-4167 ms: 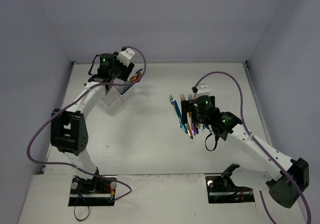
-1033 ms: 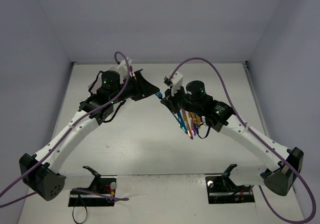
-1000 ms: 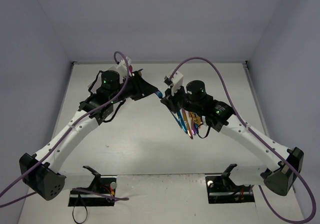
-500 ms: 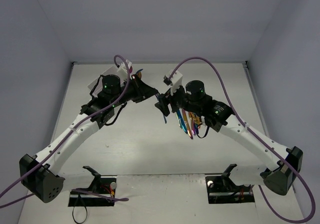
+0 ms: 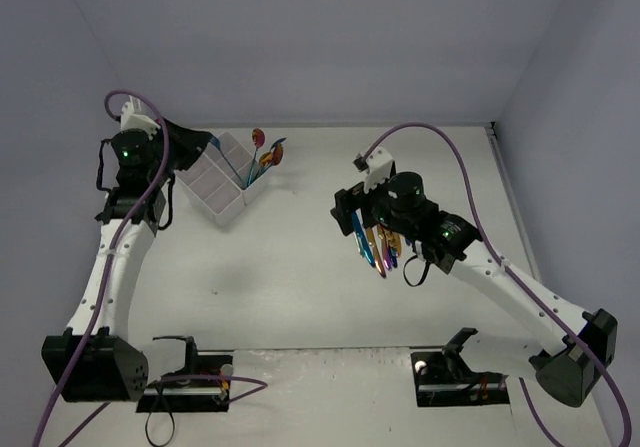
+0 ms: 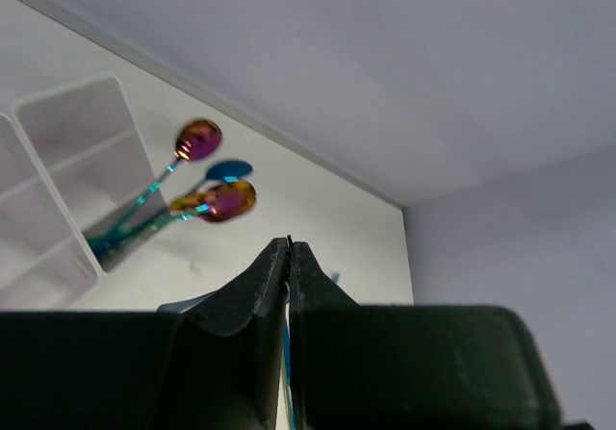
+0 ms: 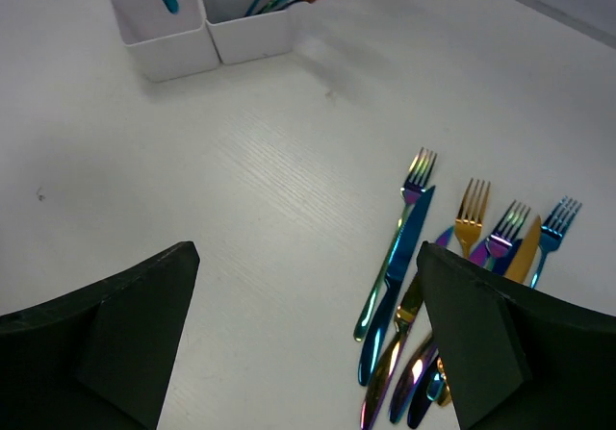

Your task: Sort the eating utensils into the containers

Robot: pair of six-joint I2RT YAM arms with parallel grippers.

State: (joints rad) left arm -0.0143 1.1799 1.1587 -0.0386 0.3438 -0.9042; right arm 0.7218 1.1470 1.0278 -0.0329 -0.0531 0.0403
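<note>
Jaws: left gripper [image 6: 289, 249] pinching a thin blue utensil [image 6: 286, 343], right gripper [image 7: 308, 257] wide apart, empty.
Left hangs just beside the white box [image 5: 226, 208]; loose cutlery [image 7: 404, 247] lies right of the box, under the right jaws.

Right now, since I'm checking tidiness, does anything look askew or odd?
Nothing is spilled or damaged. The spoons lean out over the white box's rim, and the loose forks and knives overlap on the table.

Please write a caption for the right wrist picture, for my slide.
Open right gripper near loose forks and knives, white box beyond.
</note>
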